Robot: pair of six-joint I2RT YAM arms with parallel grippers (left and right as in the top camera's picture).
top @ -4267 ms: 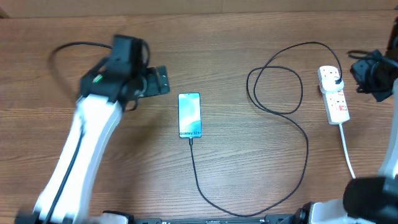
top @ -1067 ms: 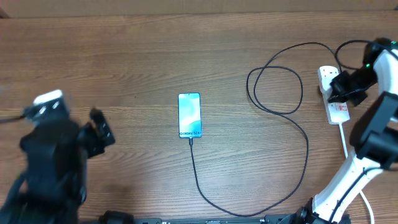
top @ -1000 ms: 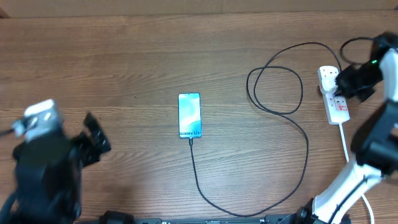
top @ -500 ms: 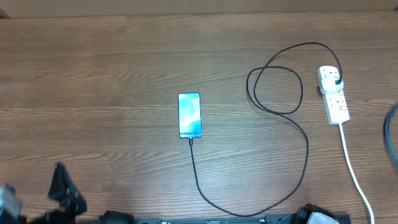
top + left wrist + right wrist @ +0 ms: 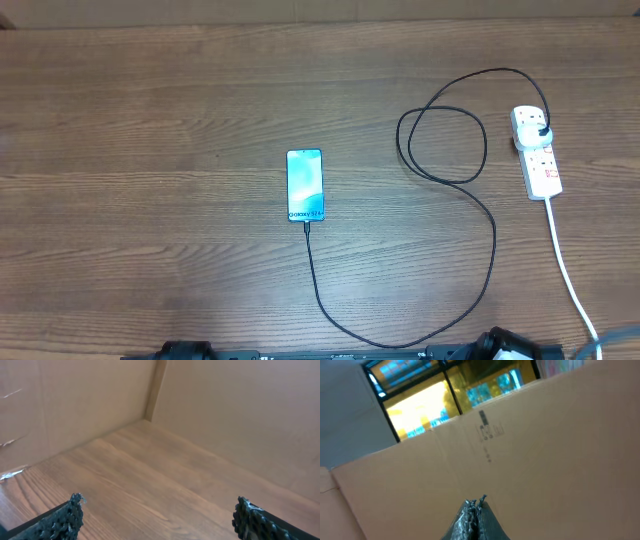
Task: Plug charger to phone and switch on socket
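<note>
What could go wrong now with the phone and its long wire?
The charger lies in loose loops across the table; an arm reaching in might snag one and drag the phone. A tug might loosen the plug at the end of the socket. Whether it is switched on doesn't show, so charging may not have begun.

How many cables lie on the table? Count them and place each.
2. The black charger runs from the near end of the phone, loops rightward, and ends at the socket. The white cord leaves the socket toward the near-right edge.
</note>
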